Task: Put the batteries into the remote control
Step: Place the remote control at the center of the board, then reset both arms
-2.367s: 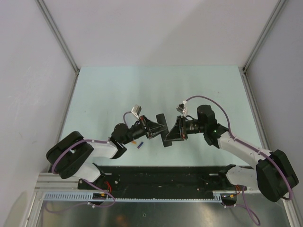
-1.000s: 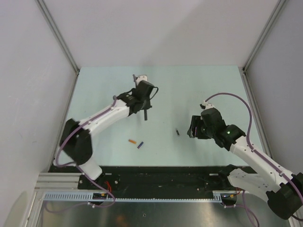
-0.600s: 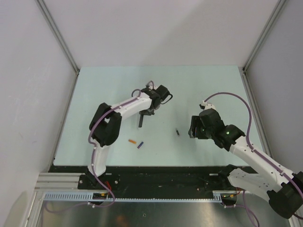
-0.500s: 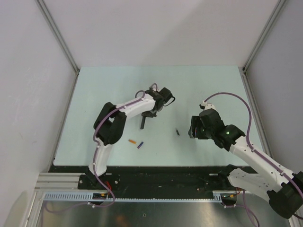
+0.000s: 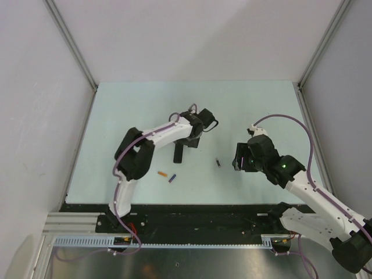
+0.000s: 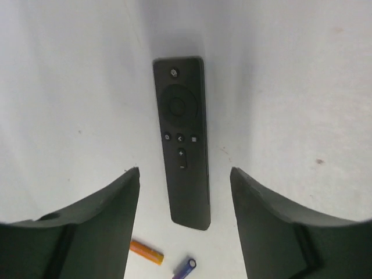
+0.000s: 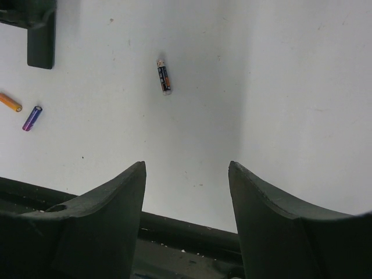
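Pale green surface (image 5: 116, 116), centre: remote control (image 6: 181, 139) flat, buttons up, beneath left tool (image 6: 183, 171), fingers spread wide, holding nothing. Likewise spread and empty, right tool (image 7: 186, 165) has dark battery (image 7: 164, 77) ahead of it. Orange battery (image 7: 10, 103) and purple battery (image 7: 32, 118) lie toward the near edge.

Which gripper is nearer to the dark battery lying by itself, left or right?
Right. The right gripper hovers close beside the dark battery; the left gripper is farther off, over the remote control.

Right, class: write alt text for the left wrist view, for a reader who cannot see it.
A slim black remote control lies button-side up on a pale surface, framed by the open left end effector. An orange battery and a purple battery lie loose near its plain end.
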Available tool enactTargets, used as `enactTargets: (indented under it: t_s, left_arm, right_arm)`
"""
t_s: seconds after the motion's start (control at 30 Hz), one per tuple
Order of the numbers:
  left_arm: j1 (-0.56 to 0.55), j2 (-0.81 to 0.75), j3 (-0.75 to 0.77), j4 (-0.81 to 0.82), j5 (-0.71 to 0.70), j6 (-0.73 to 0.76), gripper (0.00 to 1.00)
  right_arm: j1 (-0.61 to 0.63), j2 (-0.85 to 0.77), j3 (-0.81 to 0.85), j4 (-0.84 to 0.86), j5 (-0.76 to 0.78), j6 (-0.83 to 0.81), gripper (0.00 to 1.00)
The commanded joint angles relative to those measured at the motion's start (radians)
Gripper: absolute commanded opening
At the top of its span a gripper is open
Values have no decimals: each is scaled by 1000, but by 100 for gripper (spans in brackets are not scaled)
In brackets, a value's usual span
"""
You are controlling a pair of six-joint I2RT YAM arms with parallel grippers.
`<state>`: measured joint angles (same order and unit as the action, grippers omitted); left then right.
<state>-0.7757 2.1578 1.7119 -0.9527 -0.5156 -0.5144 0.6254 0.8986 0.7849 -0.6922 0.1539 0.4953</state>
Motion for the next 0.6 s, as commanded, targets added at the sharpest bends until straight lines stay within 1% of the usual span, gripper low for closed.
enactTargets:
  t_s: [0.0, 0.03, 0.07, 0.1, 0.13, 0.17, 0.2, 0.27, 0.3, 0.33, 0.43, 0.47, 0.57]
  left_arm:
    - [-5, -368, -67, 121, -8, 2, 69]
    - [-5, -431, -165, 159, 5, 2, 81]
    - [-5, -496, -222, 207, 11, 5, 86]
    - [-5, -636, -339, 297, 20, 8, 91]
    - [-4, -695, -391, 337, 34, 7, 96]
    - [6, -757, -437, 362, 41, -7, 98]
    - [12, -848, -519, 396, 43, -15, 98]
    - [35, -936, -593, 410, 29, -57, 99]
    - [44, -972, -659, 413, 29, -70, 100]
    - [53, -1042, -690, 414, 23, -78, 100]
    - [78, -1131, -793, 417, 48, -88, 100]
    - [90, -1145, -811, 417, 78, -93, 100]
    - [98, -1173, -865, 423, 101, -88, 100]
  right_arm:
    - [0, -20, 48, -15, 38, -8, 63]
    - [0, -21, 48, -15, 39, -8, 64]
    - [0, -21, 48, -16, 41, -6, 63]
    - [0, -20, 48, -13, 45, -6, 63]
    - [2, -21, 47, -9, 47, -6, 63]
    - [2, -21, 45, -6, 50, -6, 63]
    - [5, -27, 43, -3, 52, -6, 63]
    - [7, -38, 34, 14, 52, -9, 63]
    - [10, -46, 30, 23, 50, -11, 63]
    - [11, -58, 22, 37, 53, -11, 63]
    - [11, -70, 16, 54, 70, -14, 64]
    - [13, -70, 16, 54, 78, -12, 64]
    - [14, -70, 16, 68, 85, -17, 64]
